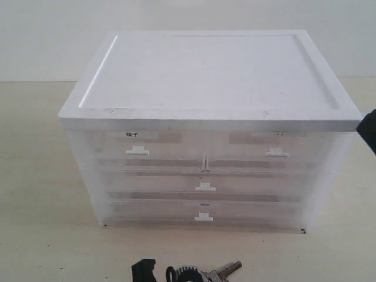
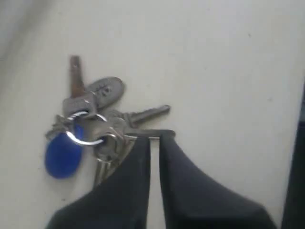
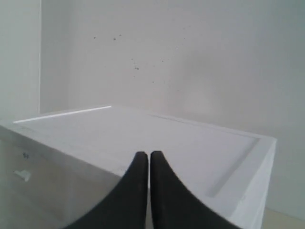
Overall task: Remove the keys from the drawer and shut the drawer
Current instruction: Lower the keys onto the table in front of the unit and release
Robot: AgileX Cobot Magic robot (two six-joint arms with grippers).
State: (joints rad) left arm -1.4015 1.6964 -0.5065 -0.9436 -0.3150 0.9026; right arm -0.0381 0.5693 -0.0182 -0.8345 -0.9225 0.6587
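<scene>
Translucent plastic drawer (image 1: 252,187) is closed flush, its long side running left to right across the cabinet (image 1: 205,70). The keys (image 1: 222,272) lie on the tabletop (image 1: 41,247) in front of it, and one blade points right, toward the cabinet.

From the left wrist, the blades fan out from the ring (image 2: 86,129), with the blue fob (image 2: 62,155) beside them. The left pincer (image 2: 155,138) is closed, its tips at one blade.

From the right wrist, the right pincer (image 3: 149,156) is closed and holds nothing.

Silver metal keys (image 2: 102,119), translucent plastic drawer (image 1: 176,183)

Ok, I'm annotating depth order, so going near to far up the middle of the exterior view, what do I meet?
First the keys → the closed middle drawer in the cabinet front → the cabinet's white top → the pale wall.
</scene>
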